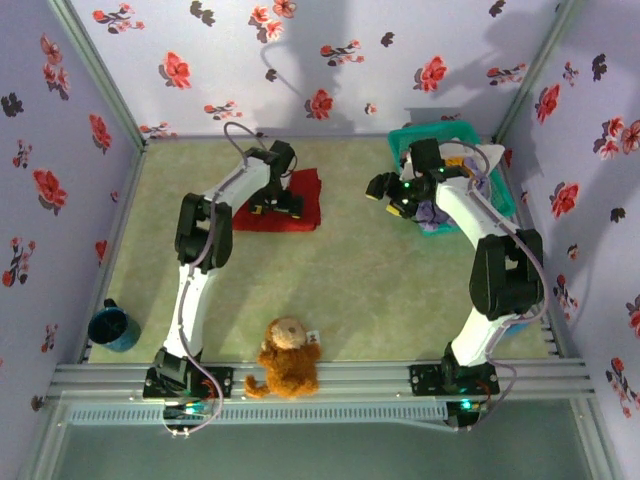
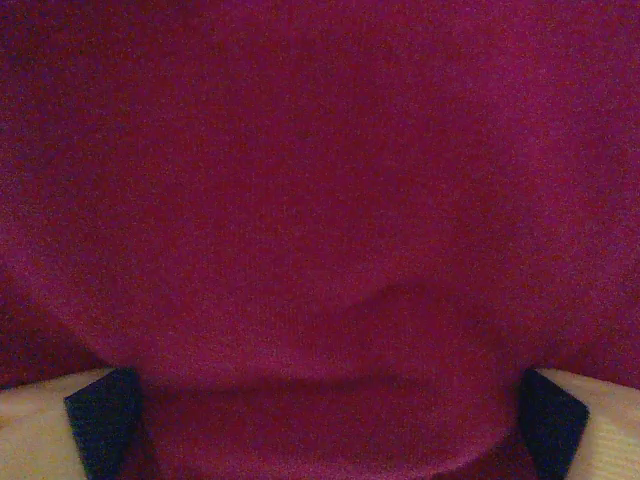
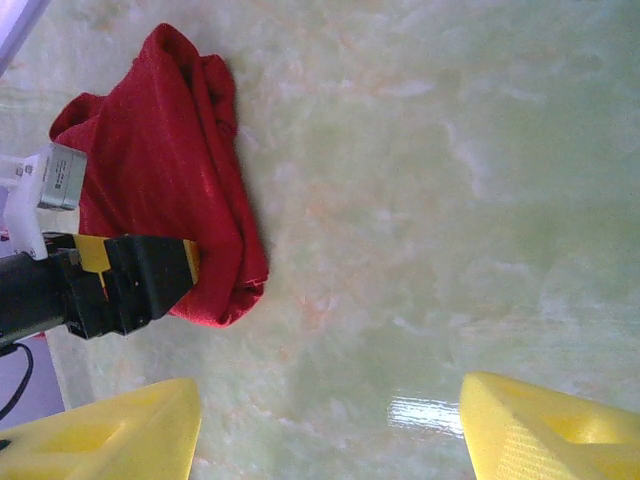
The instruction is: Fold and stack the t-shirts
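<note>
- The red t-shirt (image 1: 305,200) lies folded on the far middle of the table (image 1: 380,290).
- The left gripper (image 1: 272,207) is down on it, jaws spread wide with red cloth between them, clamping nothing.
- The right gripper (image 3: 330,430) hangs open over bare table beside the teal basket (image 1: 400,140).
- Lavender cloth (image 1: 433,215) spills at the basket's near side, under the right arm.
- A teddy toy (image 1: 288,365) sits at the near edge and a blue mug (image 1: 113,326) at the left, both well apart from the shirt.
</note>
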Robot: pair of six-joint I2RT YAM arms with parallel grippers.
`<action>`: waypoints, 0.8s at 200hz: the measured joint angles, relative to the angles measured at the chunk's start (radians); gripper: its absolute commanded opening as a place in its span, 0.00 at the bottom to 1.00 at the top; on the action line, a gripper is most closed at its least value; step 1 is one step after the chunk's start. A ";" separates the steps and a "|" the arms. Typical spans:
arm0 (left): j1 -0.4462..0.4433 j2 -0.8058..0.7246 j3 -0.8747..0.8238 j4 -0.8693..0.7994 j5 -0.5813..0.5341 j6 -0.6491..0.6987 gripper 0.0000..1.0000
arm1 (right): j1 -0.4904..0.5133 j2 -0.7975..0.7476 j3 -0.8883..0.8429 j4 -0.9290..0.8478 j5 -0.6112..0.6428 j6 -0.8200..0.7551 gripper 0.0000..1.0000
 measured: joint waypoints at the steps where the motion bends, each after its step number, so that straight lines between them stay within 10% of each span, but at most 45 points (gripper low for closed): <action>1: 0.000 0.000 -0.001 0.000 0.001 0.000 0.99 | 0.000 0.000 0.000 0.000 0.000 0.000 0.70; 160: 0.388 -0.014 -0.002 -0.048 -0.001 0.387 1.00 | 0.000 0.025 -0.012 0.003 -0.050 0.001 0.70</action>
